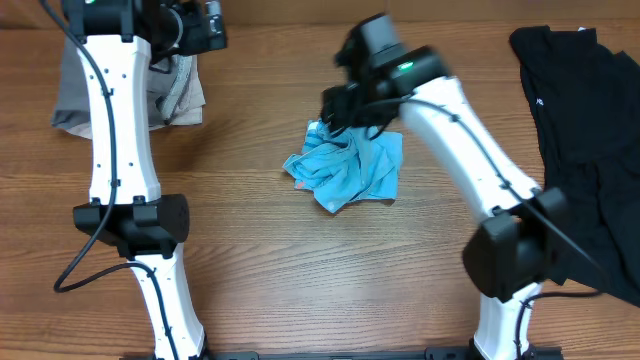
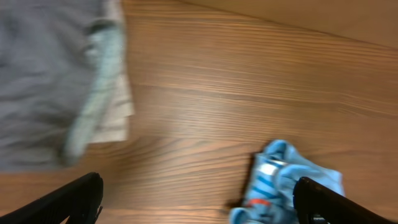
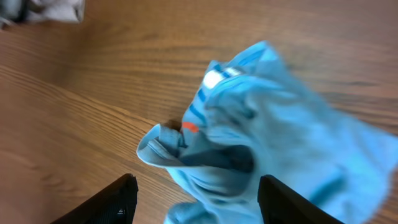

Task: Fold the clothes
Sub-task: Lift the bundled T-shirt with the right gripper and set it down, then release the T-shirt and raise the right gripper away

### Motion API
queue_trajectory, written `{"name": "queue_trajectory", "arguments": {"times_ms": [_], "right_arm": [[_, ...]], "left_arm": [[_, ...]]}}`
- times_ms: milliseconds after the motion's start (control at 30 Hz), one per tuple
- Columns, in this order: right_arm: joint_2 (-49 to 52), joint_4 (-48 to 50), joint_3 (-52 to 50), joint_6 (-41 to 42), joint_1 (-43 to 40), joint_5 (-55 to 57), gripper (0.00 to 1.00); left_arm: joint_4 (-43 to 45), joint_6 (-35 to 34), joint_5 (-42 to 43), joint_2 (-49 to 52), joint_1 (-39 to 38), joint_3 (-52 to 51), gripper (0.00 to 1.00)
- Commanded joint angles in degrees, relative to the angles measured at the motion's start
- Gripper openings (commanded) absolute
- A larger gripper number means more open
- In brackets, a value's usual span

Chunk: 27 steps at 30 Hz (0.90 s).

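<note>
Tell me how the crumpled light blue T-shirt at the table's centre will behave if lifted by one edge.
The crumpled light blue T-shirt lies in soft, loose folds, so it would probably hang limp and unfurl rather than keep its shape. The fabric looks thin, so likely light. Pushed across the wooden table, it would probably bunch up instead of sliding whole.

Table (image 1: 250, 260) holds blue T-shirt (image 1: 352, 170) (crumpled), grey pieces (image 1: 70, 98), black garment (image 1: 585, 120).

Clothes on the table (image 1: 250, 230): three groups, one folded.
The light blue T-shirt (image 1: 350, 170) is crumpled in a heap at mid-table, with red and white print partly shown. The grey and beige pieces (image 1: 185, 95) are piled at the far left. The black garment (image 1: 580, 100) is spread out along the right edge.
</note>
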Motion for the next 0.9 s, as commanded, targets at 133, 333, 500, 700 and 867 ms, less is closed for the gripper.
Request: {"name": "queue_trajectory", "arguments": {"times_ms": [133,333,500,700,867], "right_arm": [[6.64,0.20,-0.35,9.22,5.84,9.94,0.67],[9.07,-2.99,-0.33,13.38,7.28,14.43,0.51],[8.96,-5.84,0.09,15.30,6.16,16.59,0.10],[8.61,-13.27,3.89,15.28,2.49,16.55,0.04],[8.44,-18.23,3.61,9.94,-2.62,14.38,0.04]], "left_arm": [[-1.62,0.26,-7.04,-0.57,1.90,0.63,1.00],[-2.45,1.44,-7.93,-0.57,1.88,0.24,1.00],[-2.40,1.44,-7.91,-0.57,1.88,-1.07,1.00],[-1.97,1.46,-7.93,-0.46,1.88,-2.64,1.00],[-1.79,1.79,-7.91,-0.31,1.88,-2.64,1.00]]}}
